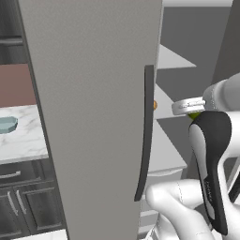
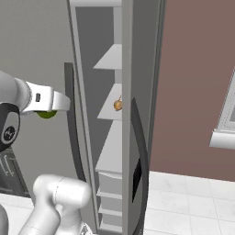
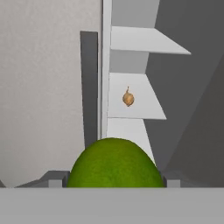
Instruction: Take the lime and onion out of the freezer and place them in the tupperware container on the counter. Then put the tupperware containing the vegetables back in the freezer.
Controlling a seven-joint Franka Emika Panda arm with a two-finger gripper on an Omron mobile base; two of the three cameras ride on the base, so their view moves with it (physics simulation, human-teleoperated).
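While the gripper (image 3: 114,183) clasps the lime (image 3: 114,162) between its fingers at lower centre, the onion (image 3: 127,98) sits on a freezer (image 1: 93,117) shelf; the container (image 1: 7,124) lies far left.

The onion (image 3: 127,98) sits on a freezer shelf (image 3: 135,105).

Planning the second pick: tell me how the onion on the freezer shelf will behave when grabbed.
The onion looks small and round, so it would probably roll if nudged on its flat shelf. Its pointed top suggests it may wobble. It seems light, likely easy for the jaws to lift.
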